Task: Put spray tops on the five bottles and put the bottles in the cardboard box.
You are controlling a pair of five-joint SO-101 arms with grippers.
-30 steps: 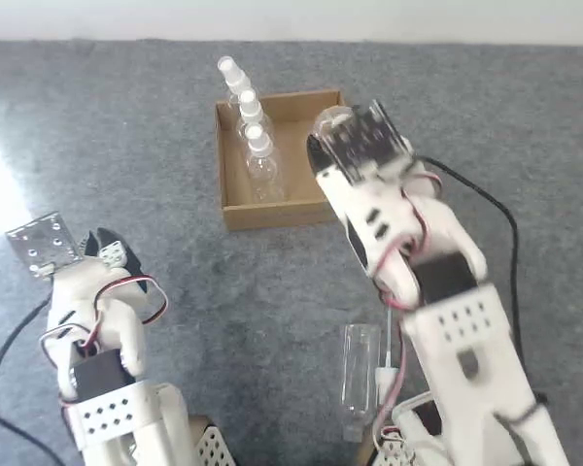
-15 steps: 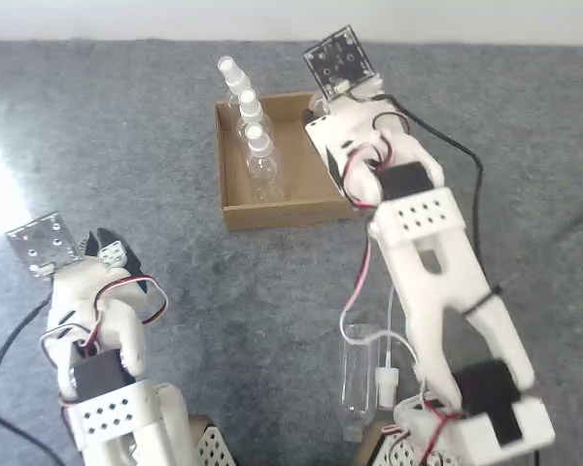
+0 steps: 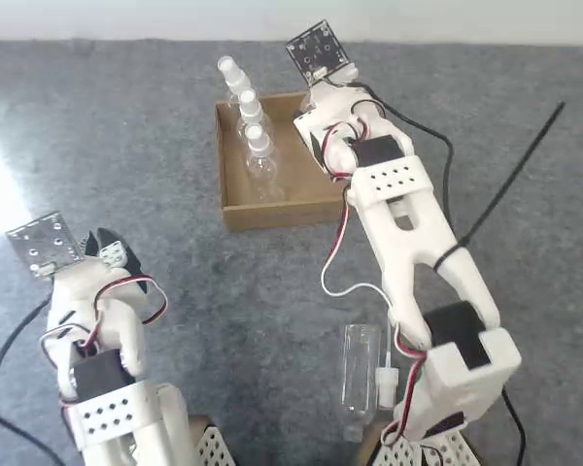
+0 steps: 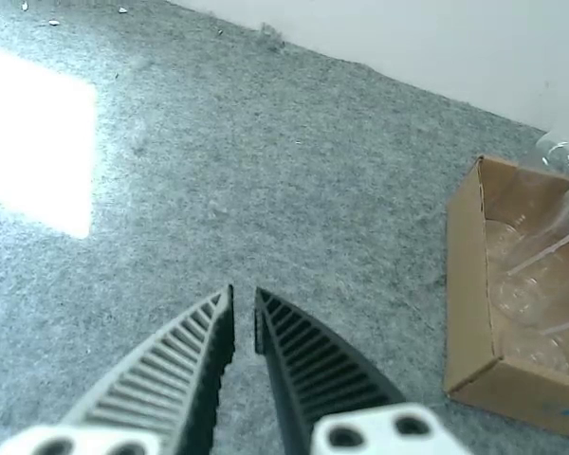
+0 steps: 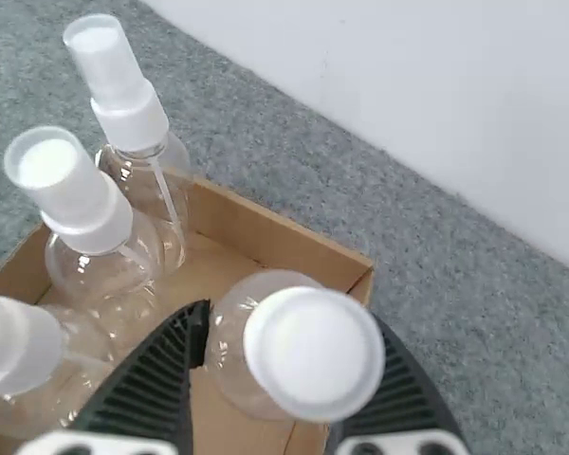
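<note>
Fourth bottle (image 5: 308, 353), capped, gripped in right gripper (image 5: 277, 374) jaws, cardboard box (image 5: 294, 248) just beneath them. Step: boxing. Next: lower, release beside three boxed bottles (image 5: 104, 256). Left gripper (image 4: 244, 318) jaws clenched, empty.

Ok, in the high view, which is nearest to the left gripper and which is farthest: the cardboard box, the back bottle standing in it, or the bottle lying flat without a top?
From the left gripper:
1. Cardboard box: its left wall faces the gripper.
2. Back bottle: at the box's far corner, behind two others.
3. Lying bottle: flat at the view's lower right.
</note>
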